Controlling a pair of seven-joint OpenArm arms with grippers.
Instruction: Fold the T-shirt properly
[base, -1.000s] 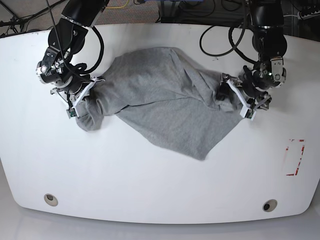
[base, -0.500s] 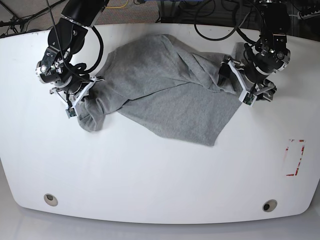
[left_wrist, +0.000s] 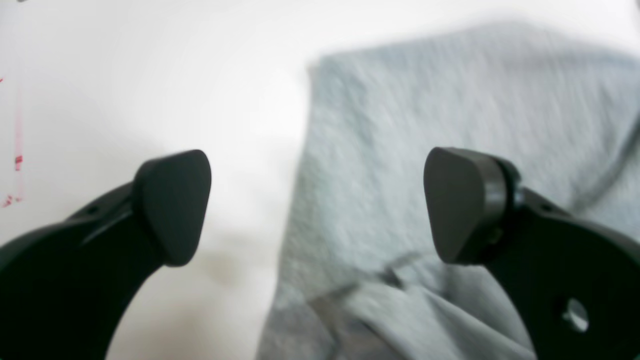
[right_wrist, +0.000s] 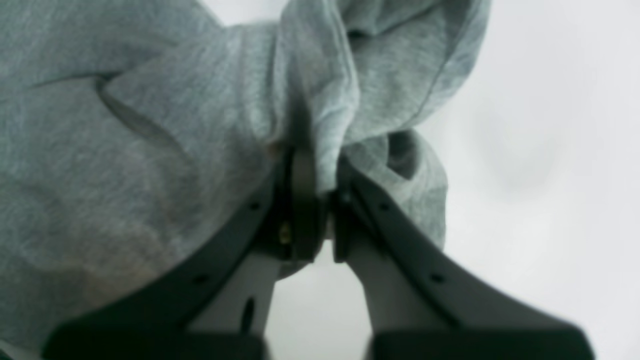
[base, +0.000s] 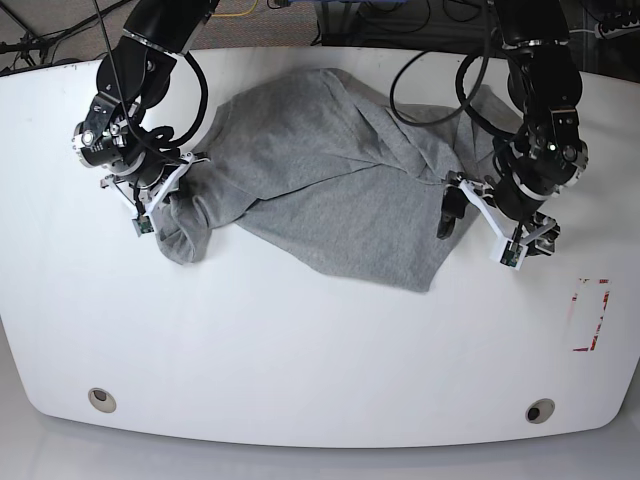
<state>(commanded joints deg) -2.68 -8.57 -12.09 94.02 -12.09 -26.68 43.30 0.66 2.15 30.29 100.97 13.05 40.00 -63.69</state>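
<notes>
The left gripper (base: 478, 226) has let go of the shirt (base: 330, 190): 0.5 s ago it was already open at the cloth's right edge, and now its jaws stand wide apart with nothing between them. It has moved toward the table's near edge, away from where it gripped. The shirt's right side, bunched in that grip 1 s ago, now lies spread flat.

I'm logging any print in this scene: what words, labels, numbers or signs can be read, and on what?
None can be read.
T-shirt: only plain grey cloth shows, no lettering.
Table: a red marking near the edge, a rough outline, not text.
</notes>
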